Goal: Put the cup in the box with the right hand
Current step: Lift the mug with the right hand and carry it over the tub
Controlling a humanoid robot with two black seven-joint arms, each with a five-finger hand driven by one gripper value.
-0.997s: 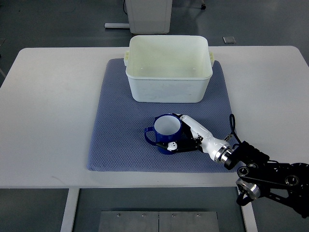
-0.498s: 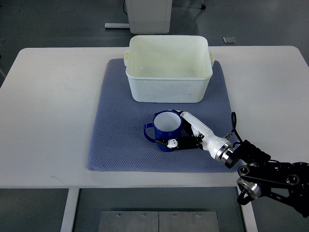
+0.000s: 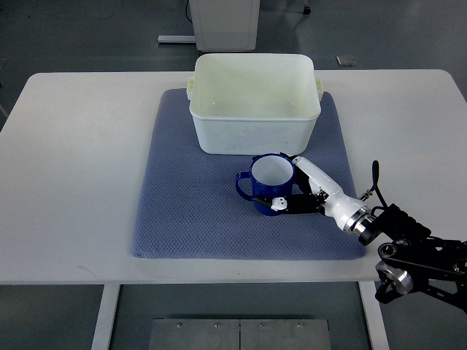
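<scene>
A dark blue cup (image 3: 268, 182) with a white inside is held just in front of the white box (image 3: 255, 102), its handle pointing left. My right hand (image 3: 298, 191) is shut on the cup, fingers wrapped around its right and front sides, and the arm comes in from the lower right. The cup looks slightly raised over the blue mat (image 3: 190, 197), though I cannot tell for sure. The box stands open and holds nothing, at the mat's far end.
The mat lies on a white table (image 3: 73, 168). A white cabinet base (image 3: 226, 22) stands beyond the table's far edge. The arm's black joints (image 3: 416, 255) hang over the table's front right corner.
My right hand has carried the cup to the right and a little toward the box. The arm has shifted right with it.
</scene>
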